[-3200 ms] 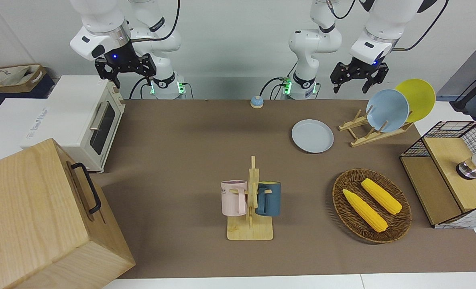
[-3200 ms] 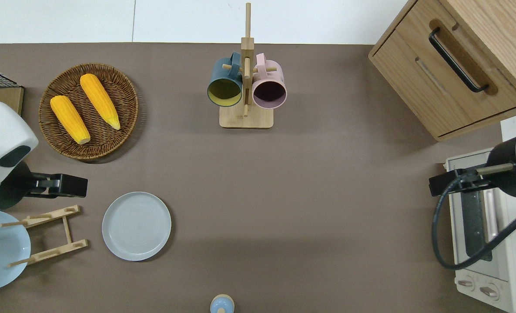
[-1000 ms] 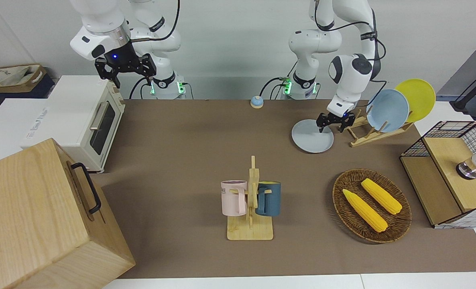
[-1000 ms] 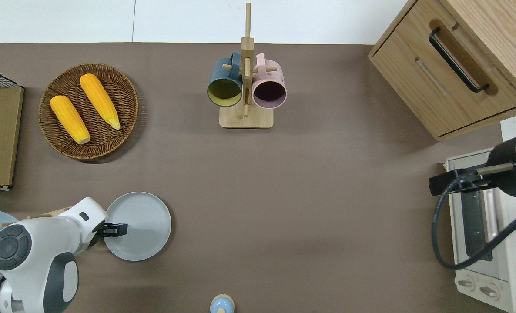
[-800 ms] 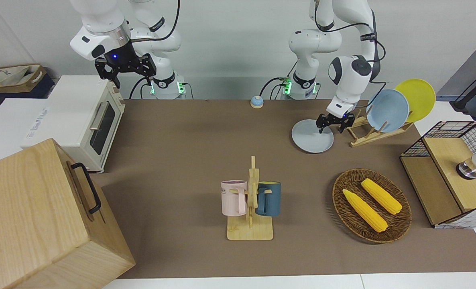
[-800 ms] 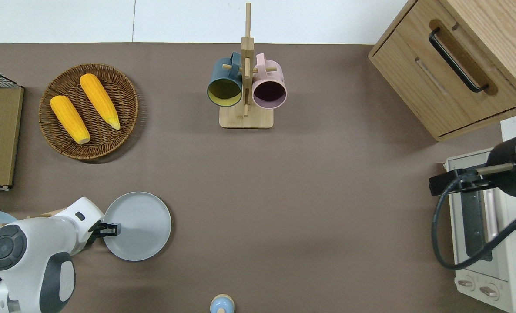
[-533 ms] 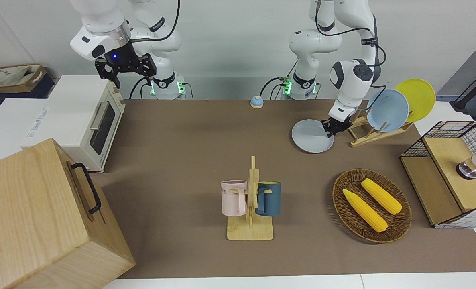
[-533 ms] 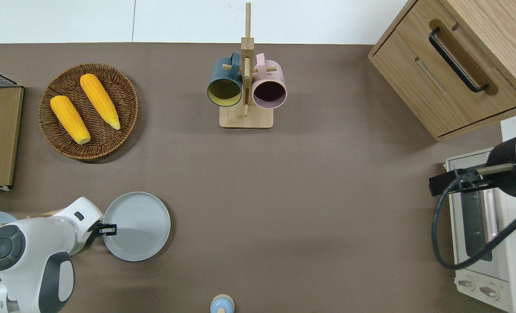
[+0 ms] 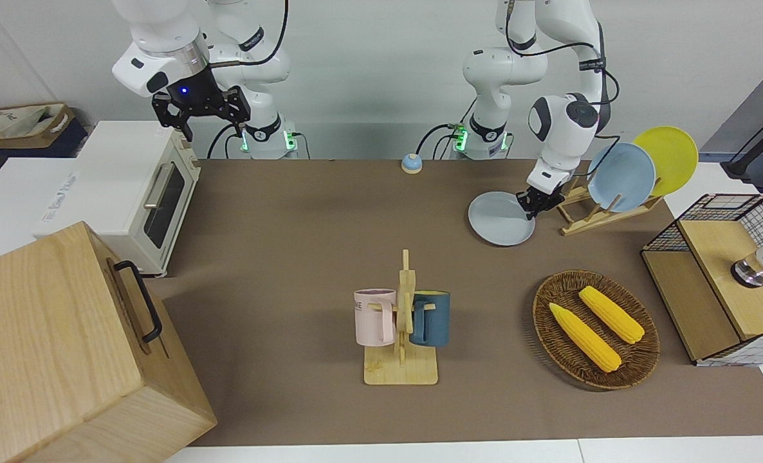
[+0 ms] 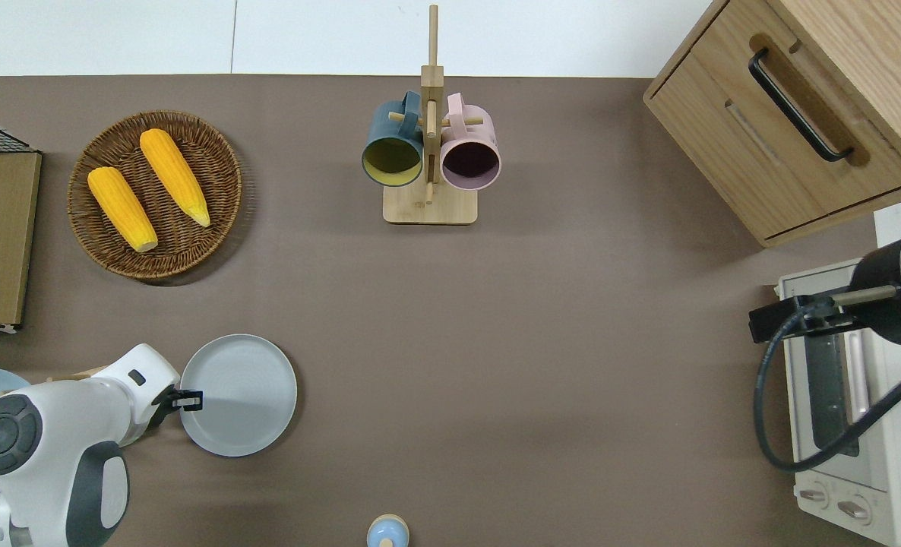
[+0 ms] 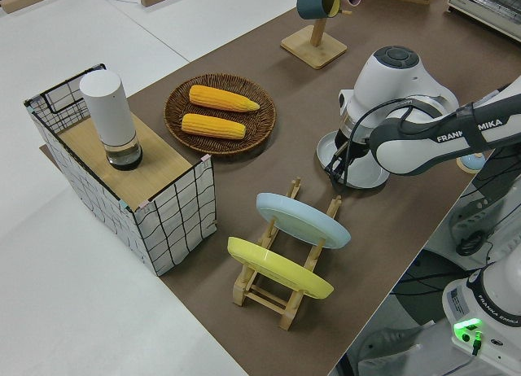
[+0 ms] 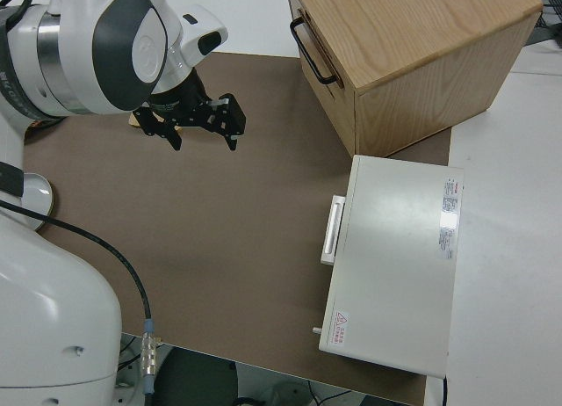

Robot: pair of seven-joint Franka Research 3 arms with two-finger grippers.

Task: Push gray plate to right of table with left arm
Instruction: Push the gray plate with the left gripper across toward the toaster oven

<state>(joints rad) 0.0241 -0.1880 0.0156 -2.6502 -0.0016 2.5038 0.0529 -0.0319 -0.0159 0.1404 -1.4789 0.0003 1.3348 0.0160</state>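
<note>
your left arm's black two-finger gripper (image 10: 189, 397) is down at table height, right against the rim of the round, pale gray-blue plate (image 10: 239, 395) on the side toward the left arm's end of the table – so the contact point looks set, and the fingers are pressed together. the plate itself sits flat on the large brown-topped table (image 10: 542, 365), near the robots' edge and toward the left arm's end, just beside the wooden dish rack (image 9: 590, 211) that holds the brighter light-blue plate (image 9: 621, 177) and the yellow plate (image 9: 666, 159). judging by that, nearly the whole push is left: the plate has to slide across the open brown stretch toward the right arm's end, where the white toaster oven (image 10: 845, 403) and the light wooden cabinet with the black handle (image 10: 792, 114) stand. the path between looks free, since the wooden mug stand (image 10: 429, 152) and the woven basket of corn cobs (image 10: 154, 194) lie farther from the robots. the right arm's gripper (image 9: 200, 110) is parked with its fingers spread. for writing, you can read "franka emika" along the left arm's link (image 11: 456, 132) in the left side view – the labels on the oven are too small to read.
</note>
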